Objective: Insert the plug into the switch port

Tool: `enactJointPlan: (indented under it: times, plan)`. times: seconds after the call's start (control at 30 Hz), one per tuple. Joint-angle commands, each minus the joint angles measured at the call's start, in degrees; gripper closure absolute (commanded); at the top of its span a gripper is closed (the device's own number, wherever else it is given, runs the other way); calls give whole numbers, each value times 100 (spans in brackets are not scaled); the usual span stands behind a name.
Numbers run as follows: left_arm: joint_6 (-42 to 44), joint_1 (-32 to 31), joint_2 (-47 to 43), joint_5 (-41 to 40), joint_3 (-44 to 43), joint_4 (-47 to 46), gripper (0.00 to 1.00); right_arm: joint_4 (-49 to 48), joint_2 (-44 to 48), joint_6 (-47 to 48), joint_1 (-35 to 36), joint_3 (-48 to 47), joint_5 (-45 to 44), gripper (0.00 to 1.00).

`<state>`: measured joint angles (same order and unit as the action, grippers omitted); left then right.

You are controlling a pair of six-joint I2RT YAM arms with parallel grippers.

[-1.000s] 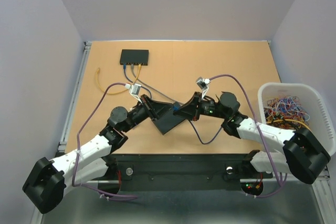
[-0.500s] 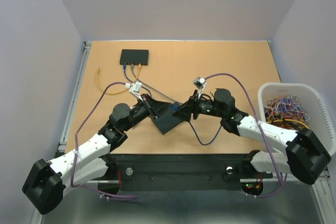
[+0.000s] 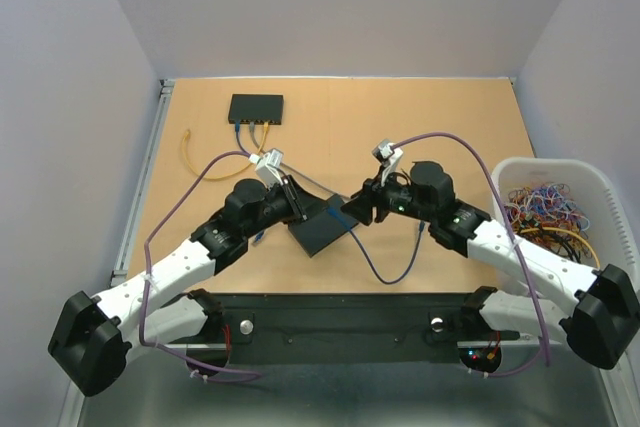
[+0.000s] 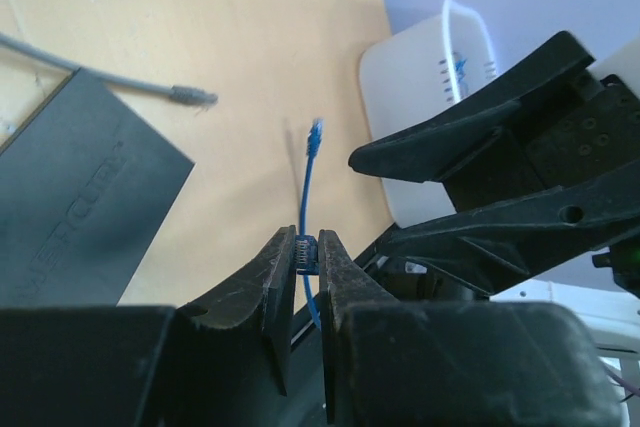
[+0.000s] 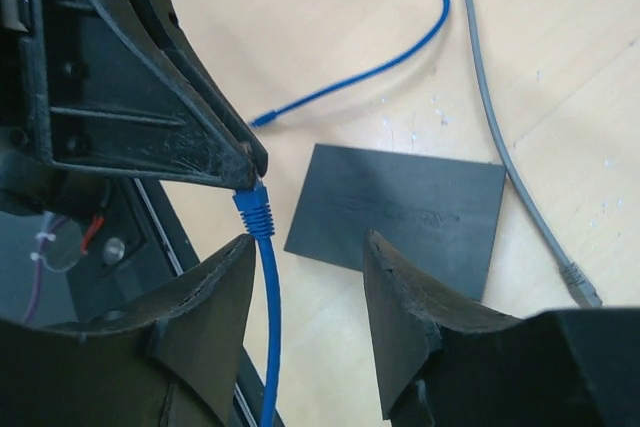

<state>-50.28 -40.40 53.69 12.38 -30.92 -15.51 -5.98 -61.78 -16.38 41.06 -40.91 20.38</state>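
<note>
My left gripper [image 4: 307,252] is shut on a blue plug [image 4: 306,251], whose blue cable [image 4: 303,187] runs up to a loose second plug. In the right wrist view the same plug [image 5: 252,209] sits pinched at the left gripper's fingertips [image 5: 235,165], with its cable hanging down. My right gripper [image 5: 308,242] is open and empty, its jaws either side of the cable just below the plug. A flat black switch [image 3: 320,231] lies on the table under both grippers, also in the right wrist view [image 5: 400,212]. In the top view the left gripper [image 3: 322,209] and right gripper [image 3: 348,211] nearly meet.
A second black switch [image 3: 256,107] at the back has blue and yellow cables plugged in. A grey cable [image 5: 500,127] ends in a loose plug by the near switch. A white basket [image 3: 556,172] of cables stands at the right. A yellow cable [image 3: 190,152] lies left.
The left arm has lowered a little. The right gripper has drawn back slightly to the right, with the blue cable now hanging lower between the arms.
</note>
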Motion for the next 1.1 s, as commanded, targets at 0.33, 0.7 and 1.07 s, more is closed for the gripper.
enactJointPlan:
  times: [0.33, 0.7, 1.07]
  plan:
    - [-70, -3, 282, 353, -143, -216, 100, 194, -598, 408, 727, -576, -658, 52]
    - [-43, -3, 361, 335, -134, -251, 100, 193, -836, 443, 904, -682, -895, 58]
    - [-26, -3, 379, 318, -143, -225, 100, 193, -888, 443, 921, -656, -1010, 70]
